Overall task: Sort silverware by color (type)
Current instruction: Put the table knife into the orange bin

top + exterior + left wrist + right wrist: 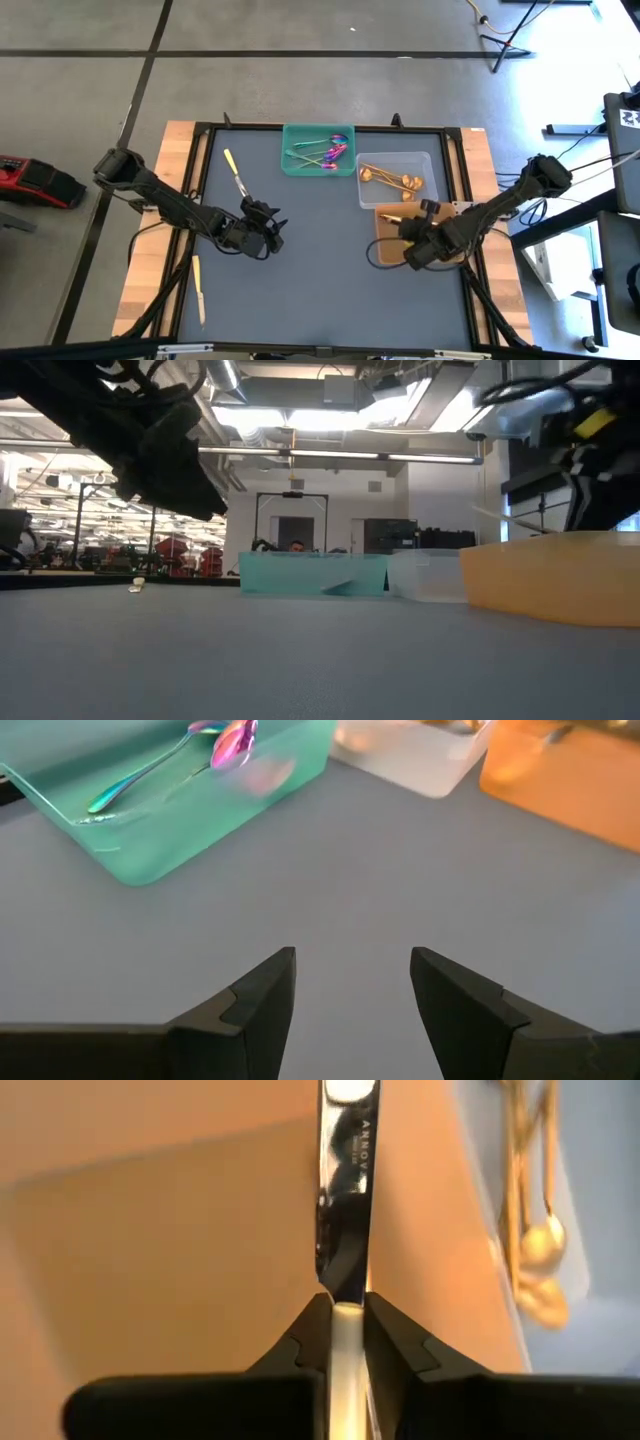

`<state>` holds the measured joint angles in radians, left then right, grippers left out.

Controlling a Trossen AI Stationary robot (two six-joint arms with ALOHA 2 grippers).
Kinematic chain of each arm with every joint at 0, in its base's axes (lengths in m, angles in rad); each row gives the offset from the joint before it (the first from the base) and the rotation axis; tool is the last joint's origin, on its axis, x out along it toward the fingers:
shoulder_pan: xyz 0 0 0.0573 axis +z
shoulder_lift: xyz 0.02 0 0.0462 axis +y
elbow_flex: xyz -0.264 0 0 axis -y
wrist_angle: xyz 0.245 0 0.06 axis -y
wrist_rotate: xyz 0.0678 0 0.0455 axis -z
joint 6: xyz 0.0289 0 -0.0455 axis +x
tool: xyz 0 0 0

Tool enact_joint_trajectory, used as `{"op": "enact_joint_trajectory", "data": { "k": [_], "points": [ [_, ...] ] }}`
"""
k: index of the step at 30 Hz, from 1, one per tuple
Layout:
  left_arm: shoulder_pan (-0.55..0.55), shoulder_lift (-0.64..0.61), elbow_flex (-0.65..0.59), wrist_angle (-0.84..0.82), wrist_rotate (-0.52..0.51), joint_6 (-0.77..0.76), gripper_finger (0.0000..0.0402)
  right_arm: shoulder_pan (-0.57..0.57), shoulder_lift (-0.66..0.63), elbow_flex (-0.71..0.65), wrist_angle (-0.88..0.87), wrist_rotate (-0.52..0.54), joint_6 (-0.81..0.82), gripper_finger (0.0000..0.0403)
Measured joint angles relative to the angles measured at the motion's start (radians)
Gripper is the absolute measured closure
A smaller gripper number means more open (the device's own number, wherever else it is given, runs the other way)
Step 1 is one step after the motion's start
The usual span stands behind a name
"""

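Observation:
My right gripper (413, 238) hangs over the orange tray (385, 250) at the table's right, shut on a knife (347, 1190) whose shiny blade reaches ahead over the tray's floor. My left gripper (352, 982) stands open above bare mat left of centre (268, 232), with nothing between its fingers. Two pale yellow knives lie flat on the mat, one at the far left (235, 172) and one at the near left (199, 288). Purple-headed spoons (330, 152) lie in the green tray (296, 165). Gold spoons (392, 178) lie in the clear tray (425, 160). My right gripper pinches the knife between its two fingers where the pale handle (346, 1318) meets the blade. The fingers slant down from above and lie along the knife. The blade sticks out past the fingertips over the orange tray; whether its tip touches the tray I cannot tell.
The green and clear trays stand side by side at the far middle and far right of the mat, with the orange tray just in front of the clear one, and in the low view their walls (545, 575) rise at the right. A wooden border (165, 215) frames the mat. A red tool (35, 182) lies on the floor beyond the table's left side.

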<state>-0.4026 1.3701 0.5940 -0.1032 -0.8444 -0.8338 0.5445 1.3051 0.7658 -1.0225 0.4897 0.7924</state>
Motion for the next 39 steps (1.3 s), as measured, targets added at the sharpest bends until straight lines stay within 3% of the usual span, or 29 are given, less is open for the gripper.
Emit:
{"op": "enact_joint_trajectory", "data": {
  "k": [7,12,14,17,21,25,31,36,39],
  "points": [
    [0.042,-0.01,0.004,-0.006,0.075,-0.022,0.0207,-0.055,0.0,-0.007,0.019,-0.1,0.069,0.0299],
    [0.114,-0.015,0.068,-0.2,0.179,-0.03,0.0207,-0.094,0.0,0.104,-0.139,-0.136,0.063,0.0225],
    [0.158,-0.025,0.106,-0.342,0.167,-0.043,0.0207,-0.102,-0.001,0.167,-0.191,-0.099,0.063,0.0203],
    [0.239,-0.037,0.152,-0.564,0.109,-0.099,0.0207,-0.1,-0.001,0.245,-0.168,0.044,0.01,0.0181],
    [0.39,-0.044,0.163,-0.765,0.113,-0.193,0.0207,-0.101,-0.001,0.268,0.065,0.227,-0.184,0.0169],
    [0.588,-0.043,0.128,-0.804,0.201,-0.205,0.0207,-0.13,0.006,0.207,0.404,0.354,-0.503,0.017],
    [0.844,-0.043,0.065,-0.666,0.287,-0.022,0.0207,-0.261,0.007,0.07,0.806,0.347,-0.762,0.0171],
    [0.957,-0.041,0.06,-0.608,0.295,0.047,0.0207,-0.371,0.007,-0.033,1.01,0.24,-0.8,0.0171],
    [1.001,-0.034,0.06,-0.58,0.364,0.095,0.0207,-0.406,0.007,-0.07,1.046,0.173,-0.799,0.0171]
  ]
}}
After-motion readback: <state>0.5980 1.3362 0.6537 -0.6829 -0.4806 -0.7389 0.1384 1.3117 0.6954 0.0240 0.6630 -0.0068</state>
